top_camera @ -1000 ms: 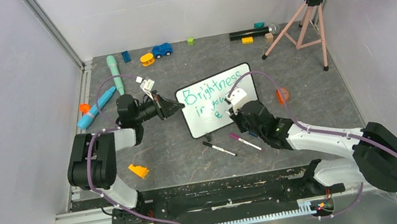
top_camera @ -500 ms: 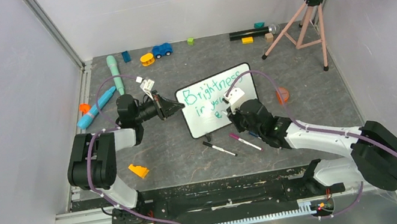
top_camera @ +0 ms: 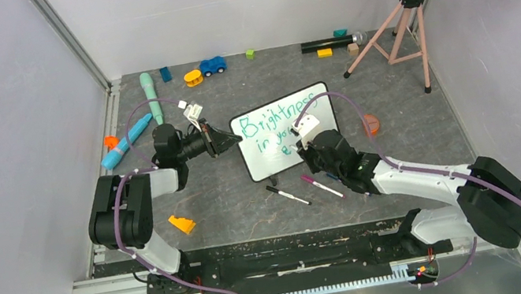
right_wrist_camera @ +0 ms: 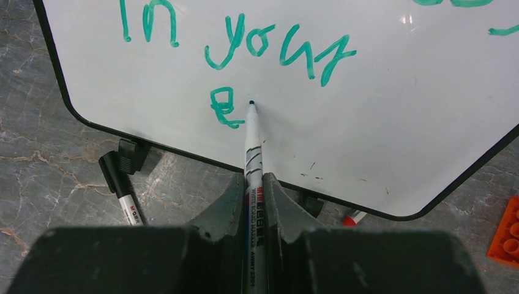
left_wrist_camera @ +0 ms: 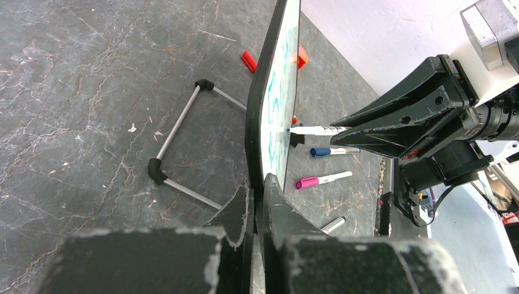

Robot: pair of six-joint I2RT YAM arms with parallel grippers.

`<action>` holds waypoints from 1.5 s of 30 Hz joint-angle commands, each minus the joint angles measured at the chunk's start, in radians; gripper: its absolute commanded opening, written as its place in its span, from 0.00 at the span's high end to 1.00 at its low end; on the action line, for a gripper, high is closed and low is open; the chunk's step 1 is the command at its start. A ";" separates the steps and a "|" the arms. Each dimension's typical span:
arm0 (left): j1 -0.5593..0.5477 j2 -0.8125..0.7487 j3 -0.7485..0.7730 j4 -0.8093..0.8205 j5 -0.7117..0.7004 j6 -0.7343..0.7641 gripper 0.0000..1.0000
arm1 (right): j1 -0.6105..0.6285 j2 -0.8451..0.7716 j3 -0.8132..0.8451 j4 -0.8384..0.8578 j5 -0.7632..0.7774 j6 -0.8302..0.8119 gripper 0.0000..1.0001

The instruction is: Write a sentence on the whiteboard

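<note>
Where the whiteboard stands propped on its black feet mid-desk, its black-framed white face carries the unfinished teal sentence: "Brightness", "in your", then a lone "e" on the third line. The left fingers are clamped tight on the board's edge. The right fingers are closed on a white marker, whose tip touches the board just right of the "e".

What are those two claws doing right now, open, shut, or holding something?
The left gripper is closed, clamping the whiteboard by its edge.
The right gripper is closed on a marker, tip at the whiteboard.
</note>
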 commanded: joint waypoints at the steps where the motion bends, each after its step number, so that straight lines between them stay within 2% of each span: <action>1: -0.007 -0.018 -0.010 -0.001 0.000 0.136 0.98 | -0.011 0.023 0.030 -0.007 0.033 0.012 1.00; 21: -0.007 -0.020 -0.010 -0.005 -0.001 0.138 0.98 | -0.012 -0.037 -0.037 -0.021 0.049 0.028 1.00; 36: -0.007 -0.022 -0.009 -0.008 -0.001 0.140 0.98 | -0.043 0.007 0.058 -0.031 0.034 0.006 1.00; 45: -0.007 -0.022 -0.009 -0.009 -0.003 0.140 0.98 | -0.044 0.007 0.049 -0.042 0.024 0.006 1.00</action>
